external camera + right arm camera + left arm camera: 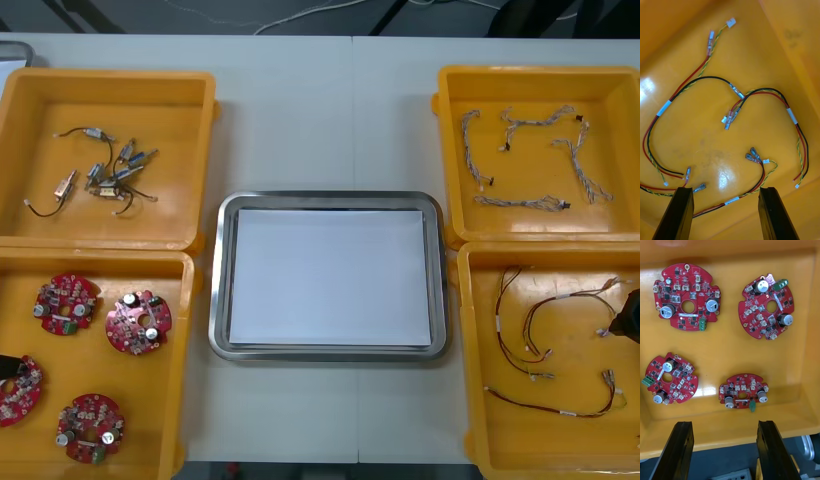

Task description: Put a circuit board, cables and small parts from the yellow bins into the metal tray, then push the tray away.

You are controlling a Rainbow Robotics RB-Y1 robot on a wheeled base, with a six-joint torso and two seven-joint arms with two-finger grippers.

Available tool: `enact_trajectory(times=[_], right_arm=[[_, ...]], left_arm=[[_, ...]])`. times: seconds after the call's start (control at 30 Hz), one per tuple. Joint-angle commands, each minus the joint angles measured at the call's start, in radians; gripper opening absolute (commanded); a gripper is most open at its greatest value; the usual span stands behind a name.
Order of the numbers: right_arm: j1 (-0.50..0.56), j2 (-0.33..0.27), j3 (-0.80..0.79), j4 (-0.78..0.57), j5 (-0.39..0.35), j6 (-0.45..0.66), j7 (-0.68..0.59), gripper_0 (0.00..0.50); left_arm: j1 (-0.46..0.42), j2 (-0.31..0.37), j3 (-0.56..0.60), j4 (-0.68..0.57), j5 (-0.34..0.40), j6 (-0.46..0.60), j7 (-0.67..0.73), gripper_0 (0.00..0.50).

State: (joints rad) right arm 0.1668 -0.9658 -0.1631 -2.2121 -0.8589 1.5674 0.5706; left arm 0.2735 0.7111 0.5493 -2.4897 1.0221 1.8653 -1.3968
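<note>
Your right gripper (725, 215) is wide open and holds nothing. Its two black fingers stand apart over the floor of the near right bin (560, 450). One white-tagged cable (732, 200) runs across the gap just beyond the fingertips, from beside one finger towards the other. You cannot tell from the wrist view whether the fingers touch it. The rest of the red, black and yellow cables (792, 115) lie in loose loops farther out, spread over the bin floor. In the front view this gripper shows as a dark shape at the bin's outer edge.

Your left gripper (724, 453) is just as wide open, with nothing in it. Its fingers stand over the wall of the near left bin (185, 350), not yet over the boards. The closest board (743, 392) sits tilted just past that wall, roughly in line with the gap between the fingers. The other round red circuit boards (687, 296), three of them, lie farther in and apart from one another.

Between the two pairs of bins sits the metal tray (218, 280), white inside, with nothing placed in it. Beyond the board bin, the far left bin (170, 200) holds small metal parts (105, 180) with thin black leads. The far right bin (530, 170) holds the twisted blue and white cables (520, 202). Everything rests on the light table (330, 110).
</note>
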Motion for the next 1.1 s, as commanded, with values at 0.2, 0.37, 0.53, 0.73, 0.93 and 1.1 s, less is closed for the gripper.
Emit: enact_trajectory(times=[0.2, 0.37, 0.53, 0.73, 0.93, 1.1], right_arm=[[0.094, -0.041, 0.007, -0.012, 0.051, -0.035, 0.103, 0.500], [0.125, -0.041, 0.007, -0.011, 0.069, -0.061, 0.192, 0.500], [0.154, -0.005, 0.007, 0.049, 0.055, -0.142, 0.318, 0.500], [0.151, 0.030, 0.007, 0.107, 0.043, -0.171, 0.416, 0.500], [0.151, 0.059, 0.007, 0.140, 0.031, -0.179, 0.505, 0.500], [0.151, 0.085, 0.008, 0.155, 0.020, -0.185, 0.520, 0.500]], left_arm=[[0.032, -0.087, -0.111, -0.002, -0.177, -0.040, -0.002, 0.496], [0.027, -0.084, -0.126, 0.054, -0.183, -0.041, -0.022, 0.496], [0.024, -0.062, -0.147, 0.112, -0.194, -0.040, -0.093, 0.495], [0.023, -0.041, -0.180, 0.140, -0.204, -0.040, -0.097, 0.495], [0.029, -0.042, -0.207, 0.176, -0.226, -0.057, -0.099, 0.500], [0.052, -0.042, -0.230, 0.189, -0.249, -0.103, -0.102, 0.500]])
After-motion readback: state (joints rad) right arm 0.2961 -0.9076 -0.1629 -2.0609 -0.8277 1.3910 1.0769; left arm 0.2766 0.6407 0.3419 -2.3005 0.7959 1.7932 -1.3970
